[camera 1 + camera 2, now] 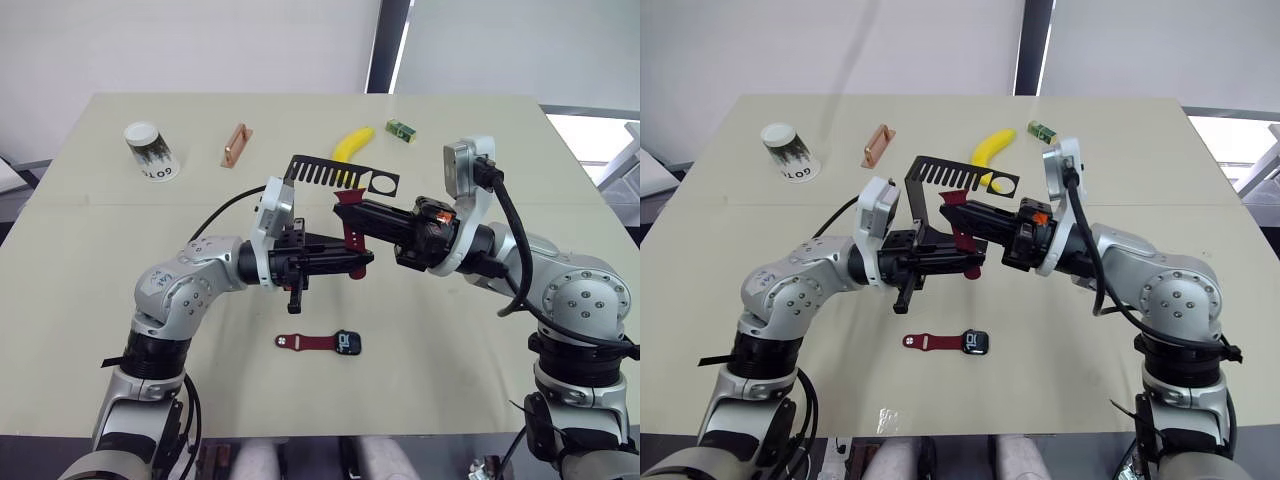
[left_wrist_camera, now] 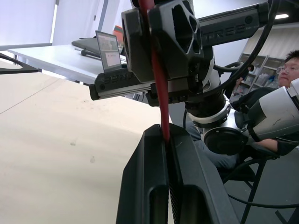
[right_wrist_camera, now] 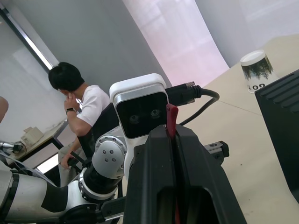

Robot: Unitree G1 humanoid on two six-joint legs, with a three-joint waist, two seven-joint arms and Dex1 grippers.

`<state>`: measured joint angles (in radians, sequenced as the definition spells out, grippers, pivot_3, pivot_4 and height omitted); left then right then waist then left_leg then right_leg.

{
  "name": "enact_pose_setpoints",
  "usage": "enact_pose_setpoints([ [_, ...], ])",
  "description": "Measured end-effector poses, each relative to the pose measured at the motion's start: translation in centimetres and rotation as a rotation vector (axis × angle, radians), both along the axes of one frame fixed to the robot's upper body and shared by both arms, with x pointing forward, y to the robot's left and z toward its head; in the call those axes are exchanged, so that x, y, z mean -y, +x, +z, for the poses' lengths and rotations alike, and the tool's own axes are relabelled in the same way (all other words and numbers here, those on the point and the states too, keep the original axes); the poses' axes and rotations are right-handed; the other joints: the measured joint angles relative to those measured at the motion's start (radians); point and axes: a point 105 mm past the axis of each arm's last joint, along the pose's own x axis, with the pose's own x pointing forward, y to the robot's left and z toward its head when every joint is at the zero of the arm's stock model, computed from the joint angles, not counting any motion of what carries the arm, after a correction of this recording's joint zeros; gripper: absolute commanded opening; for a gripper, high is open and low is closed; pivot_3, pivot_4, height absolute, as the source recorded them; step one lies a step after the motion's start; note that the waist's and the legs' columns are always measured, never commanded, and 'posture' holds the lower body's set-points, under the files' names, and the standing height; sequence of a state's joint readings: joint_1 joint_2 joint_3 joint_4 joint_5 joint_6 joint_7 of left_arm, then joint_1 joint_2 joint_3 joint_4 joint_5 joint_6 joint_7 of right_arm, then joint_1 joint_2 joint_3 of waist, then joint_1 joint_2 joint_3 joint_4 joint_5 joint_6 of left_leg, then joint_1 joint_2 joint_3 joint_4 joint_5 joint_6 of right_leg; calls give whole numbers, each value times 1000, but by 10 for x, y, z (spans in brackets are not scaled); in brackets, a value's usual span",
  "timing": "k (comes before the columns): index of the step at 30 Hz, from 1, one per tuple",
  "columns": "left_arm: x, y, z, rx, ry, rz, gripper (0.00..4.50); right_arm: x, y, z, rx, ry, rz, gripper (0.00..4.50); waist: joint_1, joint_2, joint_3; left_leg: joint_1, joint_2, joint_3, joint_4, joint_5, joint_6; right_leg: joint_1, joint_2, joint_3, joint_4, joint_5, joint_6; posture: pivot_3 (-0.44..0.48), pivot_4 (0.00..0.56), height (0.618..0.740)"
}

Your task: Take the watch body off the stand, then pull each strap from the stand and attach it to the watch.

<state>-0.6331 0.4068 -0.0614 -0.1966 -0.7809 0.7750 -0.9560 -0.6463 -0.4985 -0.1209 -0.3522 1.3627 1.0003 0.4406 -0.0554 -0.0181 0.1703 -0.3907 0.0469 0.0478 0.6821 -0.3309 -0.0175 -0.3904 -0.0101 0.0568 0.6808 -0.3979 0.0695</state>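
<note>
Maroon flexible strap [image 1: 351, 232], pinched by both closed pincers, left pincer [image 1: 364, 262] and right pincer [image 1: 345, 208], could twist or slip if they pull unevenly.

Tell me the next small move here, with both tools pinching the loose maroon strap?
Probably open the left tool and let the right tool carry the maroon strap down to the small dark watch body on the beige table, whose other side already carries a strap.

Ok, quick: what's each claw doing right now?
Left claw: closed on the lower end of the red strap.
Right claw: closed on the upper end of the same strap.
</note>
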Motion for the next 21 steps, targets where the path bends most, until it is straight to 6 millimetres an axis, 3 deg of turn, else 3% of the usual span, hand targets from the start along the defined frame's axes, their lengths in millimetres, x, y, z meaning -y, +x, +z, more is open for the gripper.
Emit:
enact_pose_setpoints([
  [1,0,0,0,-1,4,-1,618,0,0,0,1,-1,-1,0,0,0,0,0,0,0,0,0,0,0,0,0,0,0,0,0,150,740],
  [2,0,0,1,-2,11,-3,824,0,0,0,3,-3,-2,0,0,0,0,0,0,0,0,0,0,0,0,0,0,0,0,0,150,740],
  [6,-17,2,-3,27,101,22,2749,9,-1,-2,34,-62,-22,0,-1,0,0,0,0,0,-1,0,0,0,0,0,0,0,0,0,150,740],
  [7,-24,3,-6,37,137,39,2972,13,-2,-4,45,-89,-29,0,-1,1,0,0,0,0,-1,0,0,0,0,0,-1,0,0,0,150,740],
  [10,-40,-3,-25,86,273,66,4274,30,-13,-23,52,-220,-38,0,1,1,1,0,0,0,-3,0,0,0,-1,0,-2,0,0,0,150,740],
  [11,-40,-5,-30,95,300,64,4445,35,-16,-28,47,-250,-36,0,4,1,1,-1,0,0,-3,0,0,0,-1,0,-3,0,0,0,150,740],
  [18,-26,-24,-91,163,519,34,4445,68,-53,-66,-11,-513,44,0,27,1,1,1,-1,0,-2,-1,3,4,0,0,-7,0,0,0,150,740],
  [21,-20,-22,-101,233,561,48,4445,75,-64,-77,-30,-573,70,0,27,1,1,3,0,0,-2,-2,5,6,0,0,-8,0,0,0,150,740],
])
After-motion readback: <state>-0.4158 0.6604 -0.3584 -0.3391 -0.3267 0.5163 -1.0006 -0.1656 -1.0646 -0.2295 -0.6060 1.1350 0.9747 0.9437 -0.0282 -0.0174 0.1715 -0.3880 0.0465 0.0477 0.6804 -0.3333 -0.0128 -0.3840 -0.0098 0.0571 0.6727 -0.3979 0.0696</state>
